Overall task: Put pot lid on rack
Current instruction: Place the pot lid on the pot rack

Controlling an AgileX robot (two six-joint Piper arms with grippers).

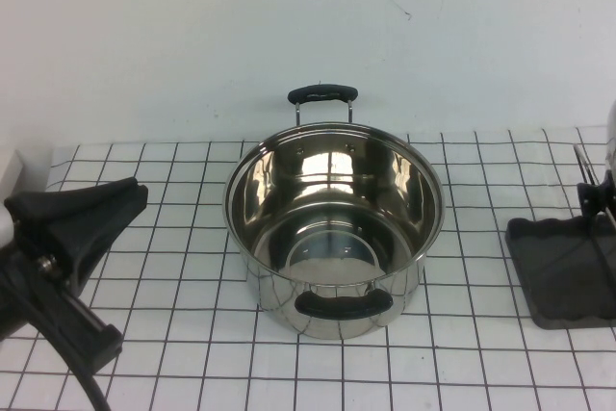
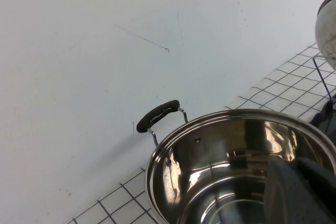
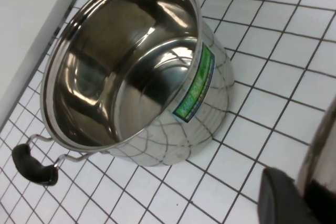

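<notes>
Tiles, white with thin dark grid lines, cover the table [image 1: 173,334] on which everything stands.

Left of the pot, well apart from it, the left gripper [image 1: 130,197] hangs over the tiles. Its black fingers are pressed together on nothing, and their tips point toward the pot's wall. The left wrist view looks past those dark fingers into the pot's bowl.

The deep, mirror-shiny stainless steel pot [image 1: 334,228] stands upright and uncovered in the middle. Its polished inside holds nothing but reflections. One black loop handle [image 1: 322,93] sits on the side of the pot toward the white back wall. The other black handle [image 1: 344,303] sits on the side toward the robot. In the right wrist view a green label [image 3: 195,85] shows on the outer wall of the pot.

Right of the pot, well apart from it, lies the rack's dark grey, rounded-corner base mat [image 1: 563,271]. Thin silvery wire rods [image 1: 582,166] rise over its far end. The wide, shiny steel pot lid [image 2: 328,30] is off the pot. It stands up on edge above those rods, seen only in part. Whether it rests in the rack cannot be told.

The right gripper [image 3: 286,200] is on that same side of the pot, just beside the lid's bright rim. Whether it pinches the lid or is spread cannot be told.
</notes>
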